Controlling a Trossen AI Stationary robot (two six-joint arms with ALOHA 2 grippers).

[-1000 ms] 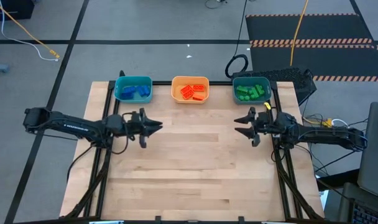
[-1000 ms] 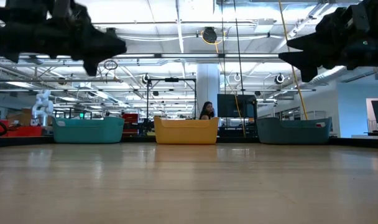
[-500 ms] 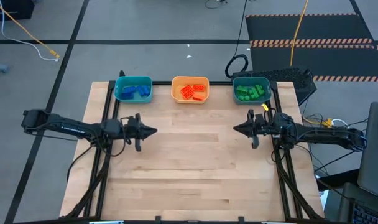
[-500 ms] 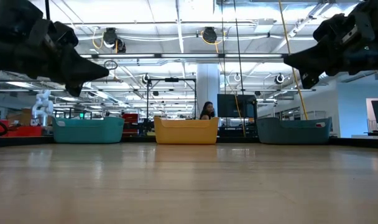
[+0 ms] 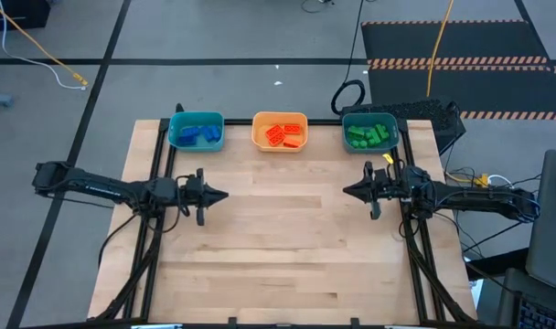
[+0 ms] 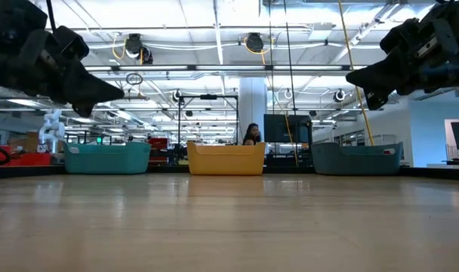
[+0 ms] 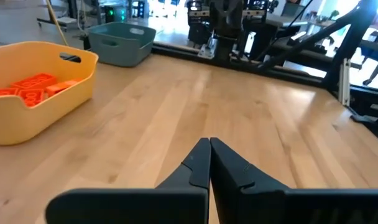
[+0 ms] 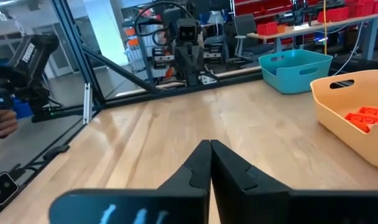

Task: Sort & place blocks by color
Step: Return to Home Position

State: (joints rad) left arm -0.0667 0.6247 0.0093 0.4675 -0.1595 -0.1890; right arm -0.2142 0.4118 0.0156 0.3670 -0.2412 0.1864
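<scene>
The blocks lie sorted in three trays along the table's far edge: blue blocks [image 5: 197, 134] in the blue tray [image 5: 197, 120], orange-red blocks [image 5: 283, 135] in the orange tray [image 5: 280, 119], green blocks [image 5: 368, 135] in the green tray [image 5: 370, 117]. My left gripper [image 5: 225, 194] hovers shut and empty over the table's left side. My right gripper [image 5: 345, 190] hovers shut and empty over the right side. Both point level toward the table's middle.
Bare wooden tabletop [image 5: 287, 238] stretches between and in front of the two grippers. Black frame rails [image 5: 159, 228] run along both sides of the table. A person [image 6: 251, 134] sits far behind the table in the low view.
Both grippers have shut with nothing between their fingers. My left gripper has drawn back toward the table's left edge and sunk lower. My right gripper has stayed where it was.
</scene>
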